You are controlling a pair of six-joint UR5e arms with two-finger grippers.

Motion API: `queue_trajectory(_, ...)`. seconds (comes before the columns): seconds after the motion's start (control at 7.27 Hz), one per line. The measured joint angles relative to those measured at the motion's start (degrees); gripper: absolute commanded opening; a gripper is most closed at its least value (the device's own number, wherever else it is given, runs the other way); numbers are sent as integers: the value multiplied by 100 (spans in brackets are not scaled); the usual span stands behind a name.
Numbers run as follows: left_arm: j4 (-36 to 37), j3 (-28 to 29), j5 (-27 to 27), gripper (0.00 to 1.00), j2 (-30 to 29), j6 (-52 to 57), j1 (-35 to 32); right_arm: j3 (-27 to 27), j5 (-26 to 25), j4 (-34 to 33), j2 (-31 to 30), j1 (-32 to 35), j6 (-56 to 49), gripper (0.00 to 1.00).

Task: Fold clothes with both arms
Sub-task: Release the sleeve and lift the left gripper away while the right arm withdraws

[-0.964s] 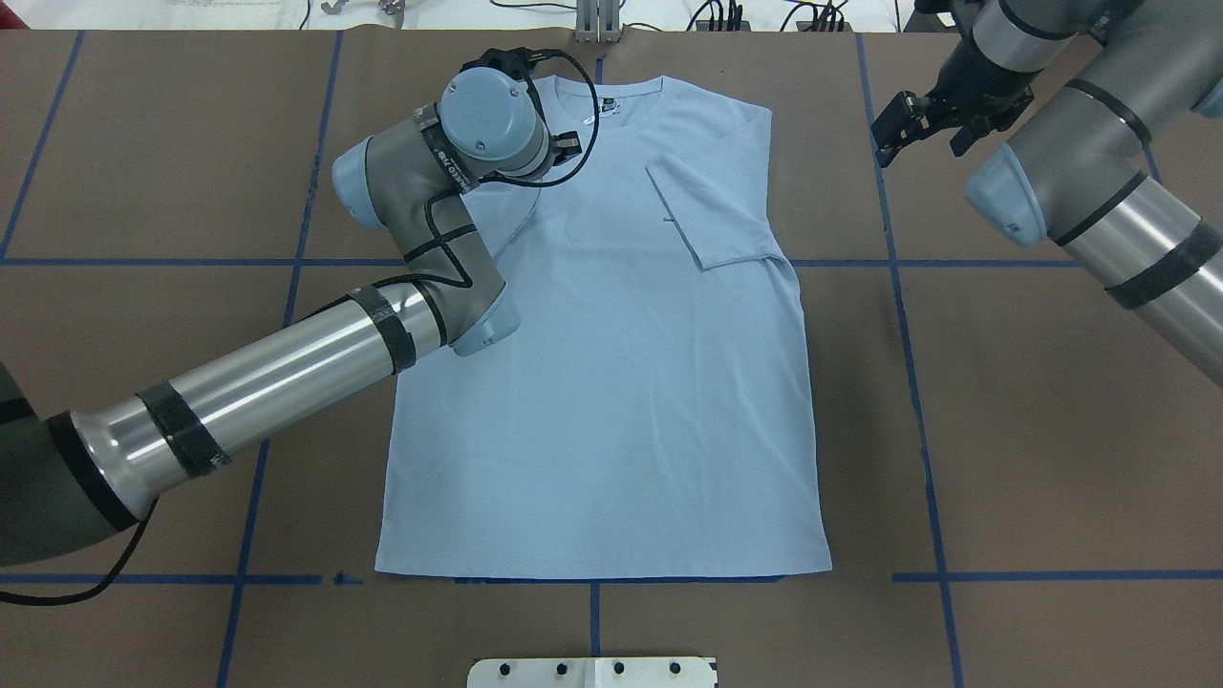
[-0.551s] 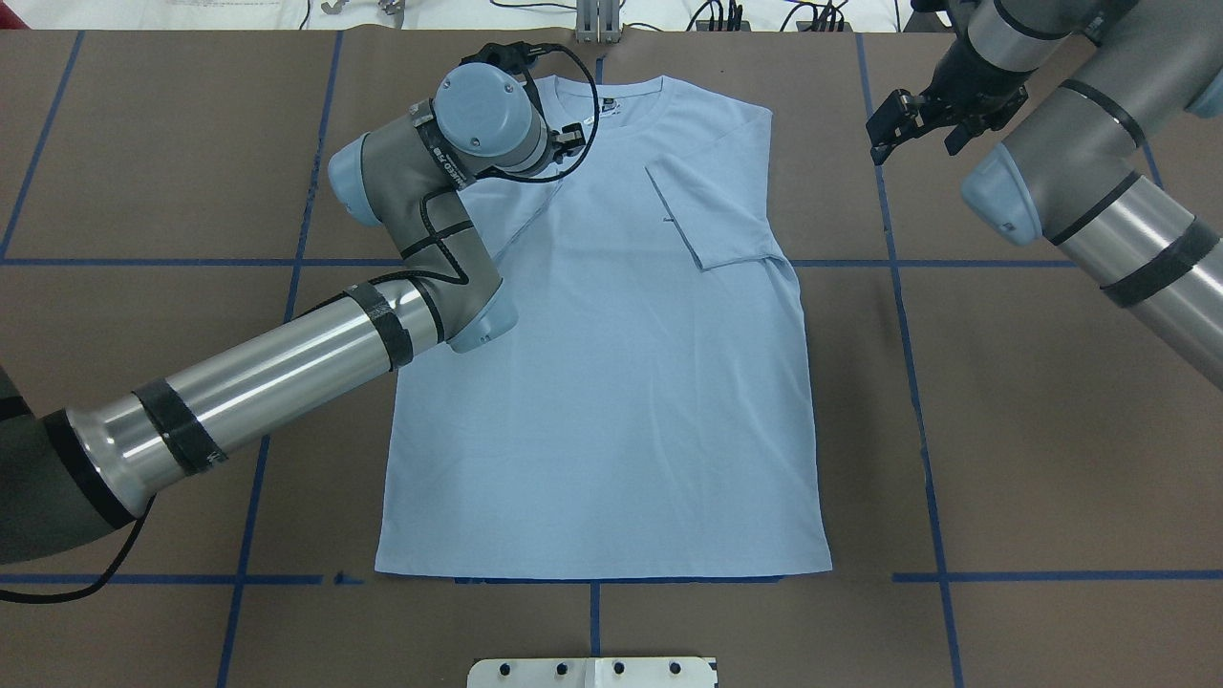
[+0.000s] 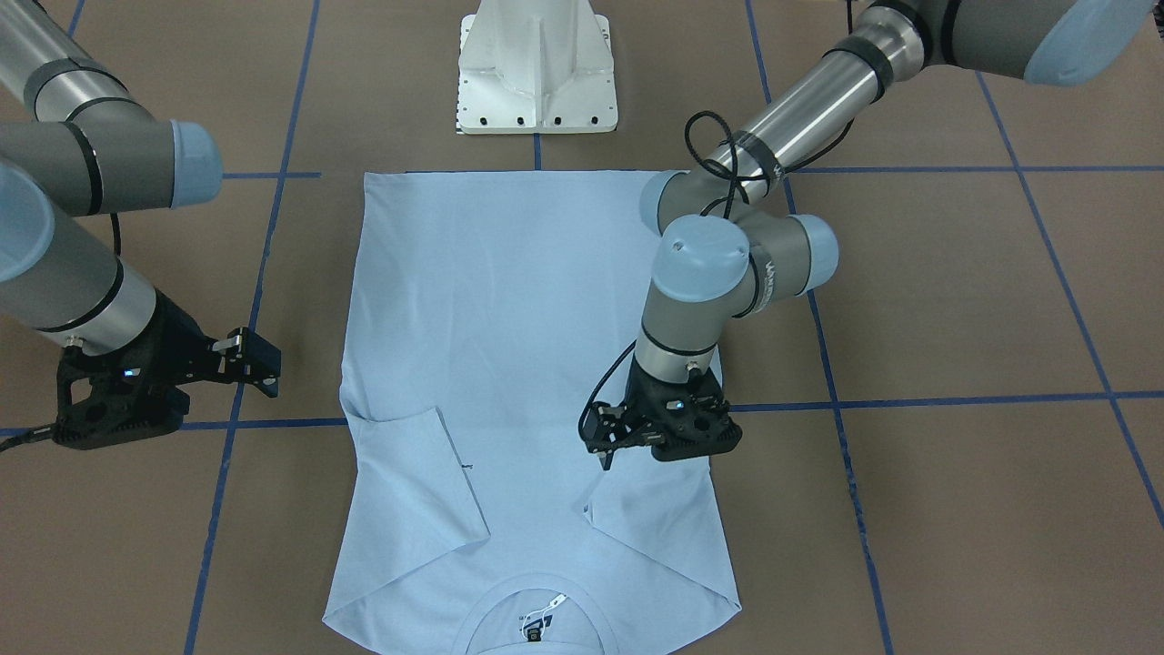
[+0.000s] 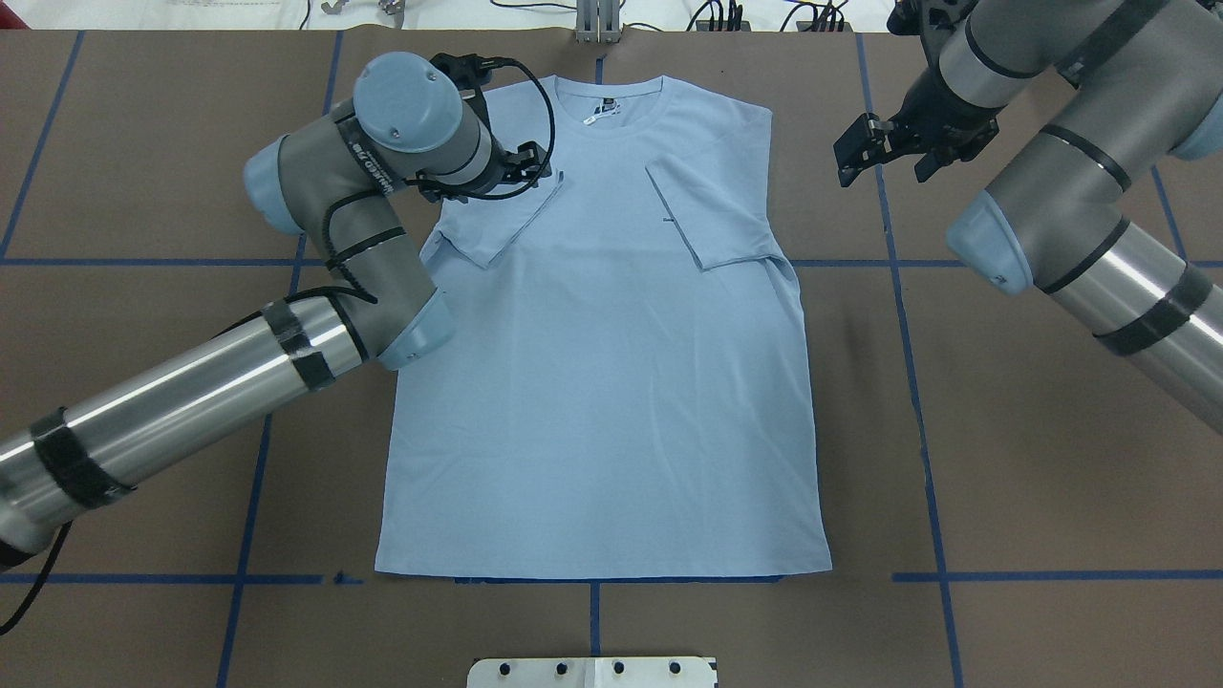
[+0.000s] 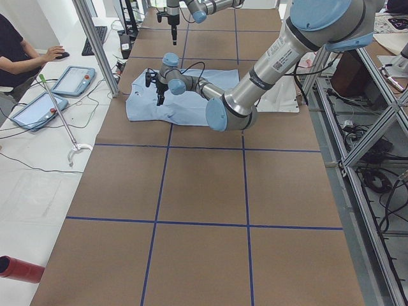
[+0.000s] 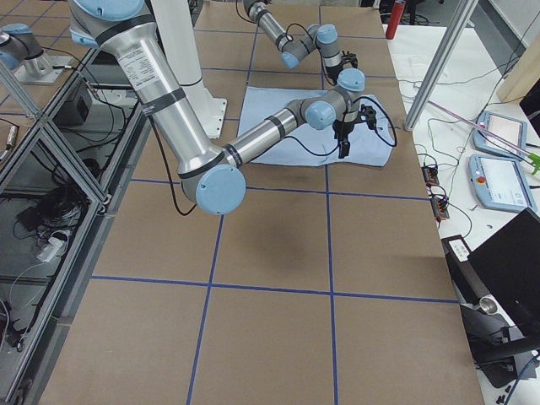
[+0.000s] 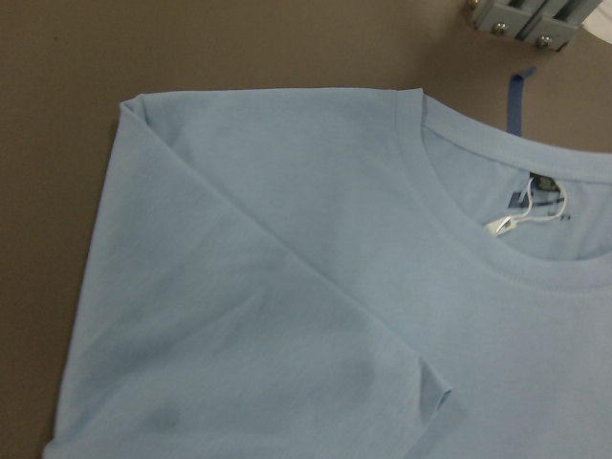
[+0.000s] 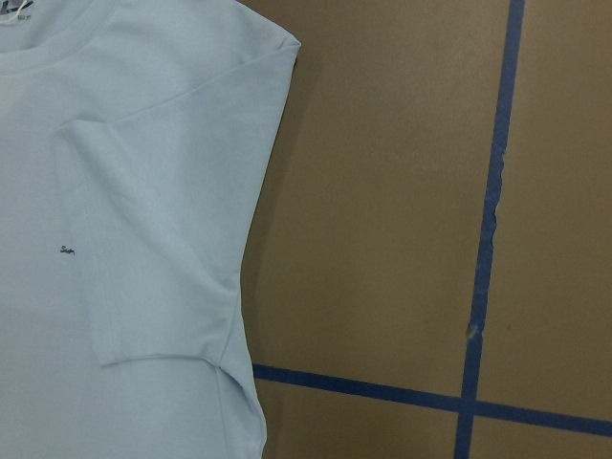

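Observation:
The light blue T-shirt (image 4: 611, 401) lies flat on the brown table, collar at the far side, and also shows in the front view (image 3: 509, 291). Both sleeves are folded inward: the left sleeve (image 4: 502, 225) and the right sleeve (image 4: 712, 210). The neck label (image 7: 528, 199) with its white tag shows inside the collar. My left gripper (image 4: 537, 162) hovers open and empty just above the left sleeve's tip (image 3: 603, 443). My right gripper (image 4: 853, 151) is open and empty over bare table right of the shirt's shoulder (image 3: 259, 362). The print is visible.
The white pedestal base (image 3: 536, 73) stands at the near edge by the shirt's hem. Blue tape lines (image 4: 898, 287) grid the table. A metal bracket (image 4: 597, 24) and cables sit at the far edge. An operator (image 5: 19, 51) sits beyond the table with tablets.
My left gripper has opened and risen a little, so the folded left sleeve now shows lying on the chest. My right gripper has moved slightly left toward the shirt.

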Motion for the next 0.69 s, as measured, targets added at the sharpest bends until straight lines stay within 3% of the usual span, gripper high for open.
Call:
queue_trajectory(0.41,1629,-2768,-578,100,1081,556,-29,1713,-214,28,-1389,-403,830,100)
queue_trajectory(0.69,1974,-3536,-726,100,1455,1387,-246,2217,-234,28,-1797,-532,1302,100)
